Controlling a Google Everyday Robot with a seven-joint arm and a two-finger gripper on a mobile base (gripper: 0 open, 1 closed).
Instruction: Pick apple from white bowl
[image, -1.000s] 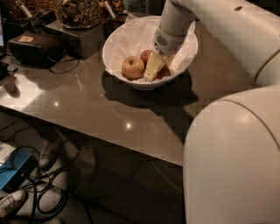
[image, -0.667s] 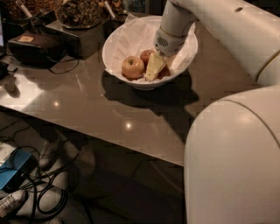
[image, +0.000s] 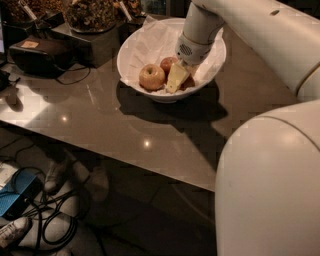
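The white bowl (image: 131, 70), lined with crumpled white paper, stands on the grey table at the back centre. A yellow-red apple (image: 151, 76) lies in its left front part. A redder apple (image: 168, 63) lies just behind it. My gripper (image: 180, 80) reaches down into the bowl from the upper right, right of the yellow-red apple and just in front of the redder one. A reddish patch shows under the gripper's right side; I cannot tell what it is. The white arm (image: 240, 25) hides the bowl's back right rim.
Dark bowls of brown snacks (image: 90, 12) stand at the back left on a dark stand. A black device (image: 37, 52) with a cable lies at the left. The table's front edge (image: 125, 162) runs diagonally. Cables (image: 45, 220) lie on the floor. My white body (image: 270, 185) fills the lower right.
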